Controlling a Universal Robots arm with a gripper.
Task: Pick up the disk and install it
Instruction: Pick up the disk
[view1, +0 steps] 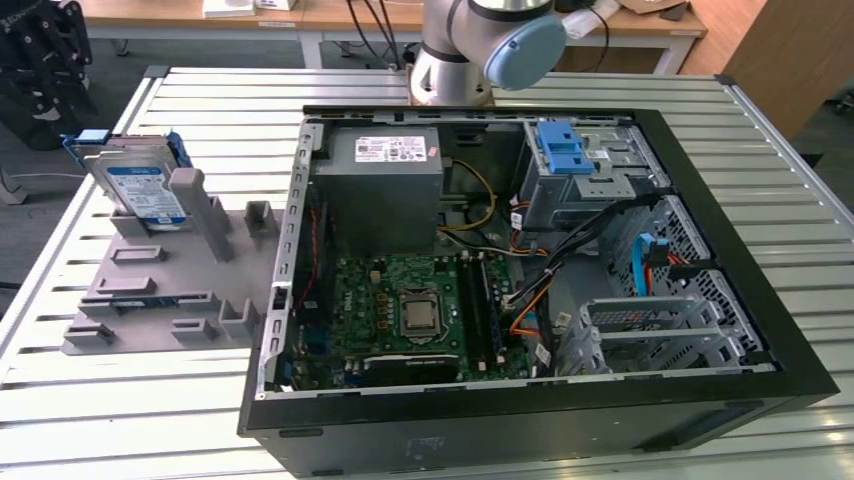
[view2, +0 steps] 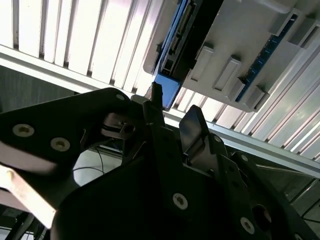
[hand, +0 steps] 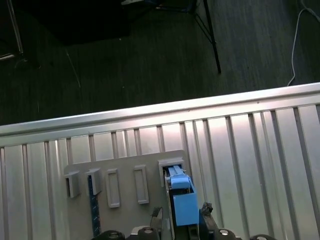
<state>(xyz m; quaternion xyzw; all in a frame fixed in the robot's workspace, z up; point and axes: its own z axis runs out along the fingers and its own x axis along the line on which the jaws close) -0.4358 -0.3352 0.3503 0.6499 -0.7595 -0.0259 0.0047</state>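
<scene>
**Poised for the Pick**

Parted by a narrow gap at the fingertips (view2: 192, 127) of the gripper (view2: 175, 100), with one to each side of a blue handle tab (hand: 185, 207). Not visibly clamped; impossible to tell whether touching.

Judged to lie straight ahead of that gap: the disk (view1: 144, 190), with the tab as its nearest end and its long axis running away from the gripper, down into a slot. Standing on end, a little tilted in the exterior view. Silver body, white-and-blue label, blue plastic carrier framing the rim.

Slotted at a corner of a grey fixture (view1: 147, 290), close to the edge of the slatted tabletop (view1: 200, 100) at the exterior view's left.

Well apart, toward the exterior view's right: an open computer case (view1: 814, 370), with a blue-latched drive cage (view1: 581, 180) near its far corner.

Judged as early in the job: not yet lifted from the slot, not yet installed.
</scene>
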